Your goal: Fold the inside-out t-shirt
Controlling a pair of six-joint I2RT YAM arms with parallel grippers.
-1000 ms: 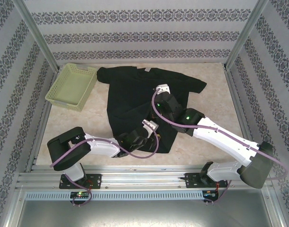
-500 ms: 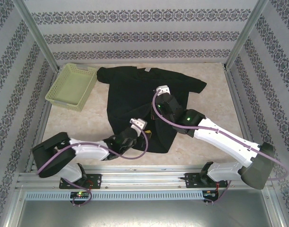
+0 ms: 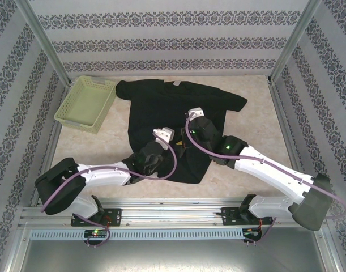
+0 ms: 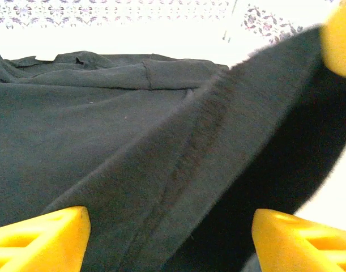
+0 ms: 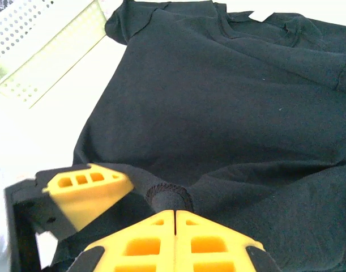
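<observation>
Shifted toward 12 o'clock, the left gripper is held wide open astride the raised hem of the t-shirt (mid-table, collar at 12 o'clock), which is pinched by the closed right gripper at 3 o'clock.

Here's the stage: a pale beige, marbled surface, brightly and evenly lit. Behind it at the top of the frame, the back wall carries bands of dark floral pattern on white. Same paper on the left wall and the right wall. Two silver posts, left post and right post, slant up from the far corners. Along the bottom, aluminium rails, then a slotted strip, then a grey metal panel.
</observation>
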